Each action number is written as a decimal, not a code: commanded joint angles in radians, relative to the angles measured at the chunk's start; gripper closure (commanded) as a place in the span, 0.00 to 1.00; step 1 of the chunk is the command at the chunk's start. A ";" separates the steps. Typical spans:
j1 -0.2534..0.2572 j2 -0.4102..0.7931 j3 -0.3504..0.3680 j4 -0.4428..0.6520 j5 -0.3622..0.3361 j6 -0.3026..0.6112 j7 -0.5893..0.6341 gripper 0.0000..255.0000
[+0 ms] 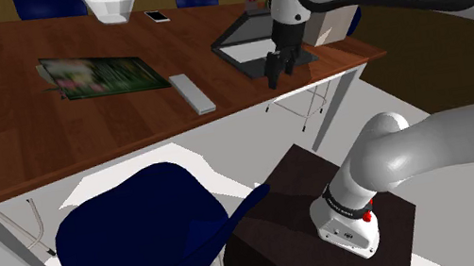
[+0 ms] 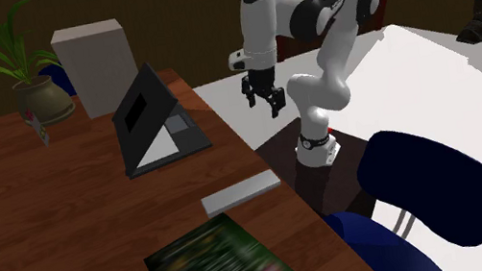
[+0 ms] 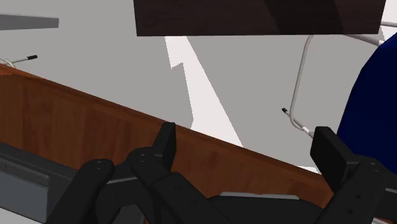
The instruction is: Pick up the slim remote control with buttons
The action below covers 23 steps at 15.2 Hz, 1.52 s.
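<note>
Hovering over the near edge of the wooden table [image 1: 35, 136], just by the open laptop [image 1: 251, 40]: the black gripper [image 1: 278, 72], fingers [image 3: 167, 143] spread well apart, clasping nothing. Lying flat close to that same edge, well to the left of the gripper in the shoulder view: the slim remote [image 1: 192, 93], drawn plain grey. Sits just beside the near right corner of the magazine [image 1: 103, 75], between it and the laptop. Farther back on the table, a white bowl [image 1: 109, 2] and a phone [image 1: 157, 16]. Nearer, standing off the table's edge, a blue chair [image 1: 145, 235].
</note>
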<state>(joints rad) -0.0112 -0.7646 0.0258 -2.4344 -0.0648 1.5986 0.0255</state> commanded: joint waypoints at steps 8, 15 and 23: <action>0.009 0.241 0.065 0.115 0.054 0.149 0.119 0.00; 0.012 0.491 0.117 0.291 0.069 0.250 0.230 0.00; 0.020 0.724 0.149 0.491 0.051 0.306 0.328 0.00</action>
<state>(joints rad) 0.0091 -0.0549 0.1745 -1.9478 -0.0116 1.8934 0.3487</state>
